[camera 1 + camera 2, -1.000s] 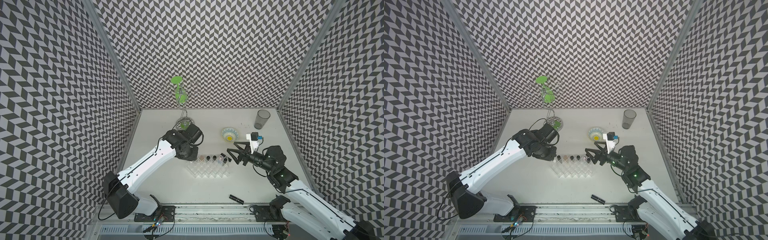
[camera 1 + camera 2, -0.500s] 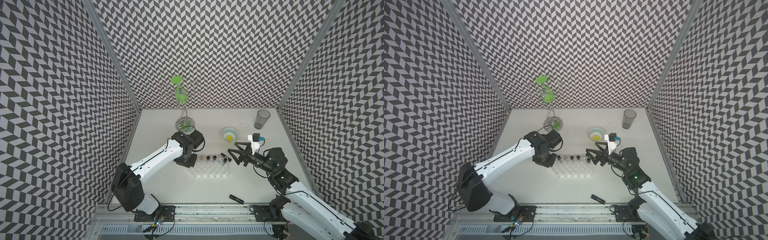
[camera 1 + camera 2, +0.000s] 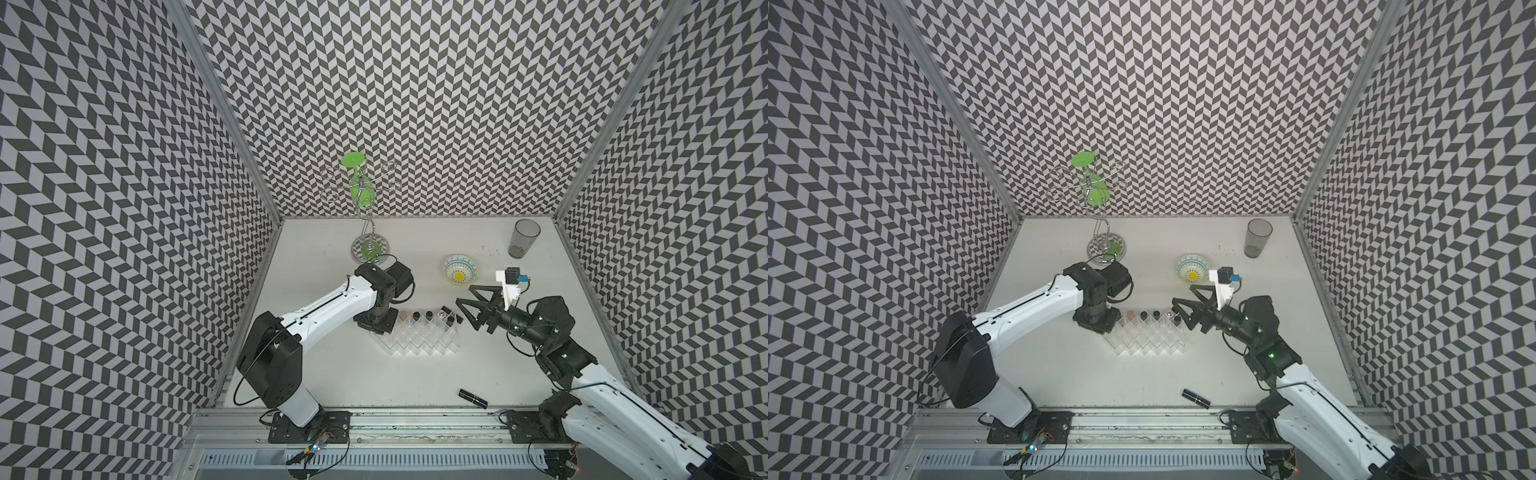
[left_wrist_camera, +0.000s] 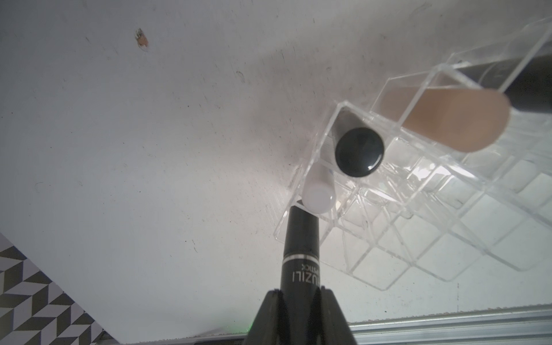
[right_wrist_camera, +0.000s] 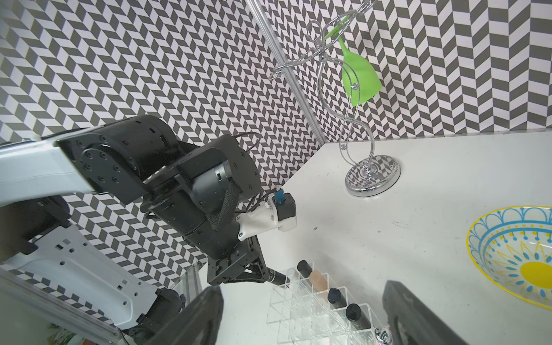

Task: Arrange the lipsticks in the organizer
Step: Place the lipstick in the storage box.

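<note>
Lipsticks (image 3: 415, 316) stand in the back row of the clear rack (image 3: 419, 347), near the middle of the tabletop (image 3: 332, 374). Most holes are empty. The left gripper (image 4: 300, 294) pinches a black lipstick (image 4: 301, 239) tight, its end at the rack's corner hole beside a white lipstick (image 4: 318, 197). The right gripper (image 3: 464, 294) is wide open, holding nothing, beside the rack. A loose lipstick (image 3: 473, 398) lies by the front edge. I think the job is only partly done.

White table (image 3: 332, 374): organizer (image 3: 419, 347) centre, bowl (image 3: 451, 262) and tumbler (image 3: 523, 241) far right, wire stand (image 3: 368, 249) at back just left of centre, loose lipstick (image 3: 473, 398) near edge.
</note>
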